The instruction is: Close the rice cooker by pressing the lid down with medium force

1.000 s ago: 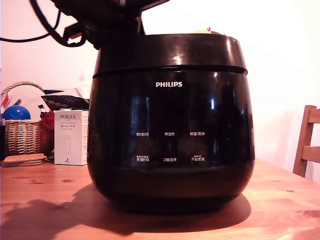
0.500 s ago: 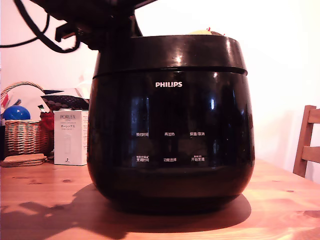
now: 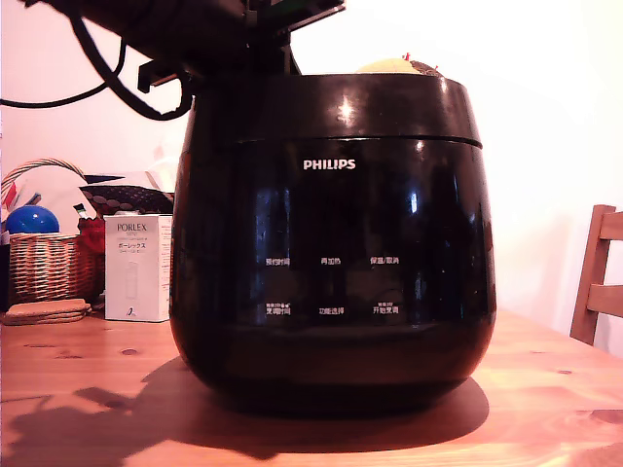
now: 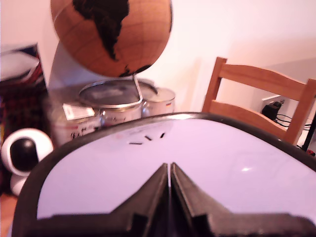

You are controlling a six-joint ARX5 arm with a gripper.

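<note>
Glossy black PHILIPS rice cooker [image 3: 331,253] upright on wooden table [image 3: 545,409], domed lid [image 3: 341,107] down, seam thin.

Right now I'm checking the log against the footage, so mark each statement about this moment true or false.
1. The gripper has its fingers closed together over the lid. True.
2. The rice cooker stands on a glass table. False: the table is wooden.
3. A white PORLEX box stands at the exterior view's left of the cooker. True.
4. The wicker basket sits on top of the lid. False: it is on the table, beyond the box.
5. A wooden chair shows at the exterior view's right edge. True.
</note>
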